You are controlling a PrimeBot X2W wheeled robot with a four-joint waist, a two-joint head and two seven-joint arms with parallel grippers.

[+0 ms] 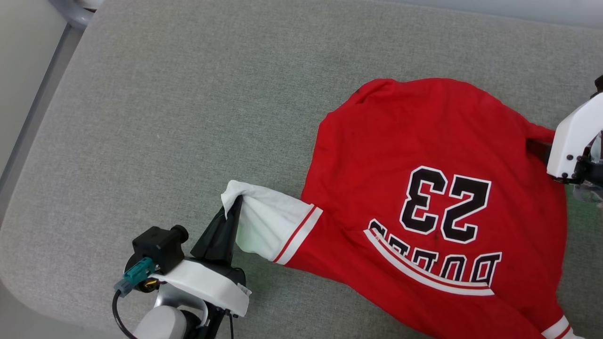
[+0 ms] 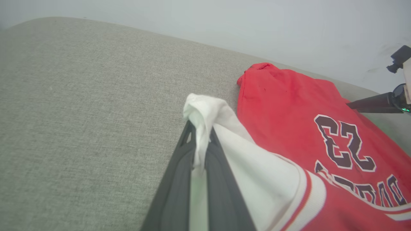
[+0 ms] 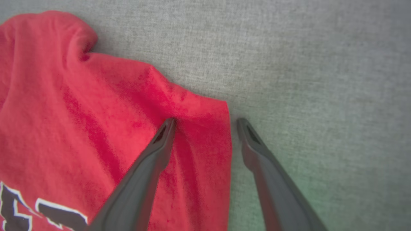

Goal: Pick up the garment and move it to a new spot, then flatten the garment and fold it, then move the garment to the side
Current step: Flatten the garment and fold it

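Our left claw (image 1: 234, 205) is clamped on the bunched end of the white sleeve (image 1: 271, 221), low and left of centre in the head view. In the left wrist view a fold of white cloth stands up from between the two dark fingers (image 2: 176, 192), which are pressed together on it. From that pinch the sleeve runs right to its striped trim (image 1: 299, 235) and into the garment (image 1: 424, 136). The garment lies spread across the right half of the frame on the grey fabric surface (image 1: 179, 113), printed side up, with the number 23 (image 1: 445, 205) upside down and curved lettering below it. Our right claw (image 3: 205, 121) is spread wide at the garment's far edge: in the right wrist view one finger lies over red cloth and the other over bare surface, with the edge between them and nothing gripped. We cannot tell whether its tips touch down. Its white wrist housing (image 1: 572, 136) shows at the right edge of the head view.
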